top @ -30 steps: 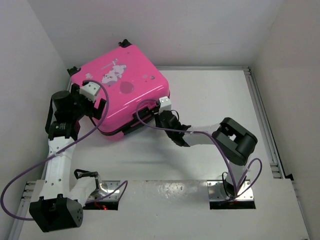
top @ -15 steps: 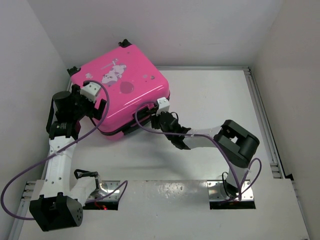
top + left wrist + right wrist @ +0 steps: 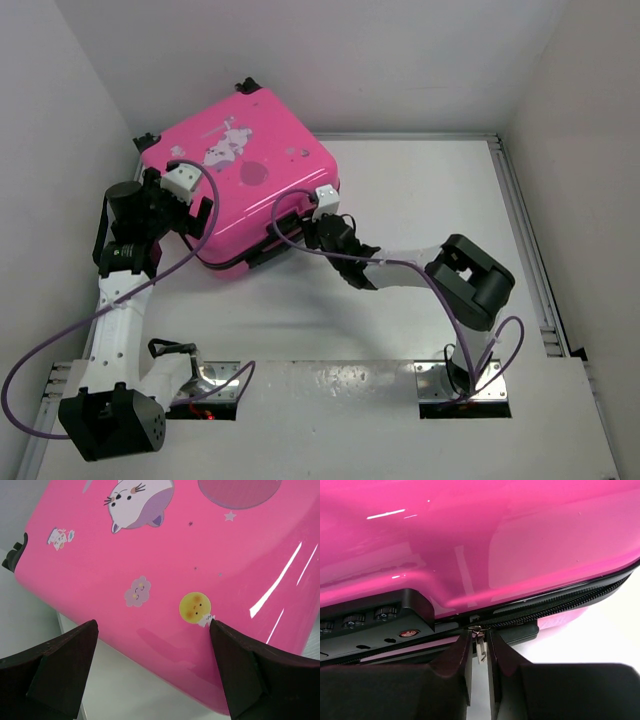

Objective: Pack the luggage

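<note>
At the table's [image 3: 430,200] far left lies the closed luggage [image 3: 240,185]. Back at its front edge, the right gripper [image 3: 479,636] pinches the zipper pull [image 3: 479,651], seemingly ready to zip. The left gripper [image 3: 152,627] gapes wide over the lid.

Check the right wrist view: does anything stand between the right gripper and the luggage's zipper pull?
Nothing visible does. The zipper pull hangs in the narrow gap between the fingers of the right gripper, at the seam of the luggage, beside the combination lock. Whether the pull is pinched cannot be told.

luggage [image 3: 250,190]: hot pink, white cartoon cat print (yellow chick, seemingly) | zipper [image 3: 570,603]: black
</note>
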`<state>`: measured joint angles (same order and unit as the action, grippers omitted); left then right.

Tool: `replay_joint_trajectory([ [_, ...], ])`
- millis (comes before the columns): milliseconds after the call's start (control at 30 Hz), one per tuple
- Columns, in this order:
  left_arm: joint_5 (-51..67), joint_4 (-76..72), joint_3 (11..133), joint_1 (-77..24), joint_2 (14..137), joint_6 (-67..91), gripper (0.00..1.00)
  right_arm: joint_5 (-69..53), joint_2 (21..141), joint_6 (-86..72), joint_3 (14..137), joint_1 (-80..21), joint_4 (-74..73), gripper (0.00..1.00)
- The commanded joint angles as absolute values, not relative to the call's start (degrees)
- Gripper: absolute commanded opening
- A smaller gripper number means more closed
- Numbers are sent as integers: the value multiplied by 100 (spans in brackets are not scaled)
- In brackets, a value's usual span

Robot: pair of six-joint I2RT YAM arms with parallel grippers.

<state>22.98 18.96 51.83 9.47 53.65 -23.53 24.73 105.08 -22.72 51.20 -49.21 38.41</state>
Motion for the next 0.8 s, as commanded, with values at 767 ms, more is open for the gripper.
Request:
replay_joint_trajectory([
  [767,2505,1697,5186,993,5651,-2514,99,1573,10688,-1732,4721,-4482,4377,40],
])
